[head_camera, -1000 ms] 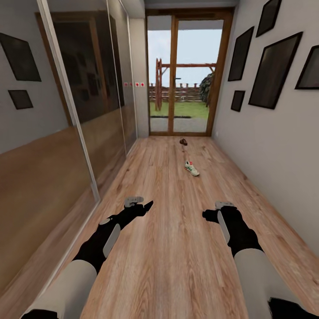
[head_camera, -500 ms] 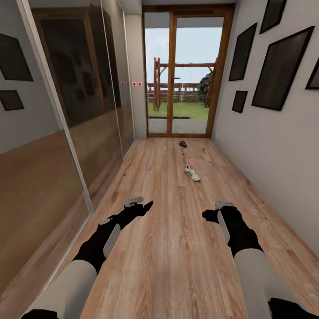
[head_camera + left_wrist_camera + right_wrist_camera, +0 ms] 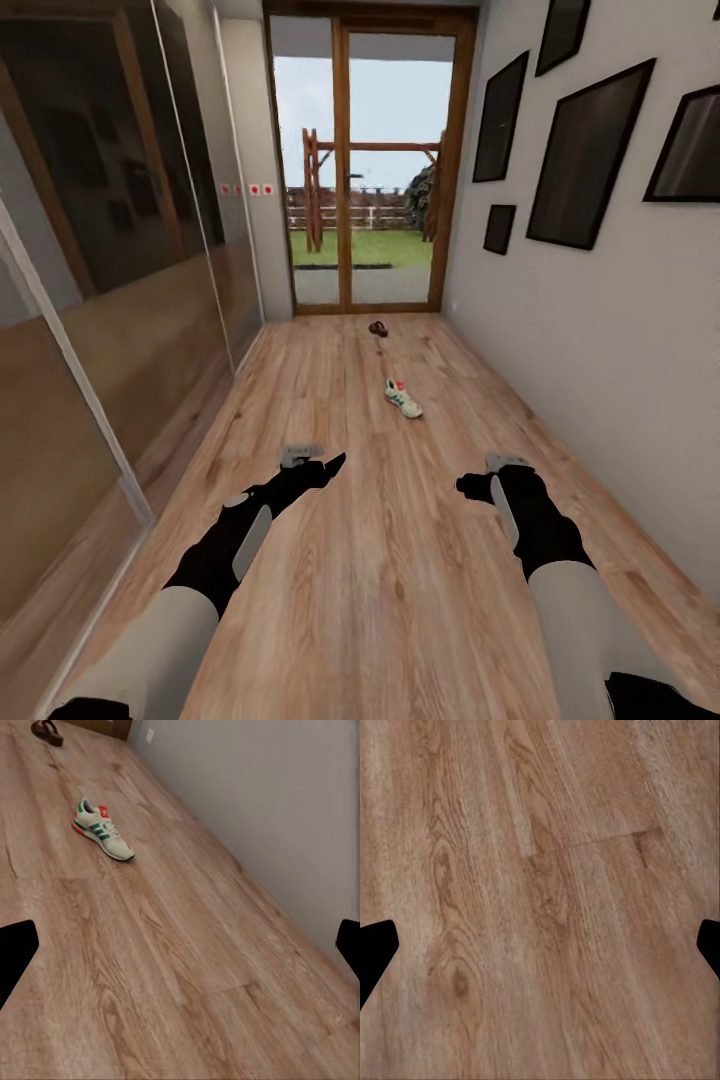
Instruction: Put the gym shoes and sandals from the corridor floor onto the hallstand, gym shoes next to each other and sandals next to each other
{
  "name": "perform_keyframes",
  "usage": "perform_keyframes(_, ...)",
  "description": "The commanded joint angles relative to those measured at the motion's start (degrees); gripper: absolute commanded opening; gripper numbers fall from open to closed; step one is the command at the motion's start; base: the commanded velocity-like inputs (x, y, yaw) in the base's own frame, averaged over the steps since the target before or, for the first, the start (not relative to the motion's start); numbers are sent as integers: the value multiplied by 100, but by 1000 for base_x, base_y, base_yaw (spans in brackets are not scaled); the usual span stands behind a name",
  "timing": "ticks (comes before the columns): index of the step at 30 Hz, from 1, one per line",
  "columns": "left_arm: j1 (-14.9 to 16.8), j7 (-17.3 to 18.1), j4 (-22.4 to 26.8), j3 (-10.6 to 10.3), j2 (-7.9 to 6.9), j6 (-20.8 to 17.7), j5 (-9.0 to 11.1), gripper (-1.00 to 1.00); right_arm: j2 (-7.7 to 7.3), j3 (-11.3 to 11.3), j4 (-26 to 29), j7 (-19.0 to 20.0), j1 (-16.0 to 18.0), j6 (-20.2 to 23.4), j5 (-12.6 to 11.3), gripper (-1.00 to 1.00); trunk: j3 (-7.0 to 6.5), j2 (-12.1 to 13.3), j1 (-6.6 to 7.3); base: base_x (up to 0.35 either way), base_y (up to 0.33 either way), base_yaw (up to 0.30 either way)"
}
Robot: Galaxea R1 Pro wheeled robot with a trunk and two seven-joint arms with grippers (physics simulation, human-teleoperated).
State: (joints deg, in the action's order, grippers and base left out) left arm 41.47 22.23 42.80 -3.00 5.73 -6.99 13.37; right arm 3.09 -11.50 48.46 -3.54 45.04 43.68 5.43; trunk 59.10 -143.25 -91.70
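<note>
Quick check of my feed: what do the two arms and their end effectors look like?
Both arms match: pale grey-white upper segments, then black forearms with a light grey side panel. Each left end effector and right end effector is black with pointed fingers and carries a small grey block on top. No cables or markings are visible.

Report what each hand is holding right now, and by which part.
Nothing is held. The left hand and the right hand are both open and empty above the corridor floor; the gym shoe lies ahead, untouched.
</note>
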Motion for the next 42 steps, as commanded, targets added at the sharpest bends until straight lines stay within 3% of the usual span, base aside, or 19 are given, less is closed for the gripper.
perform_keyframes(1, 1, 14, 9, 1, -1, -57, 61, 100, 8, -19, 6, 23, 4, 26, 55, 100, 6, -2, -2, 346, 0, -201)
perform_keyframes(42, 0, 13, 9, 1, -1, -57, 61, 100, 8, -19, 5, 20, 4, 26, 55, 100, 6, -2, -2, 346, 79, -8)
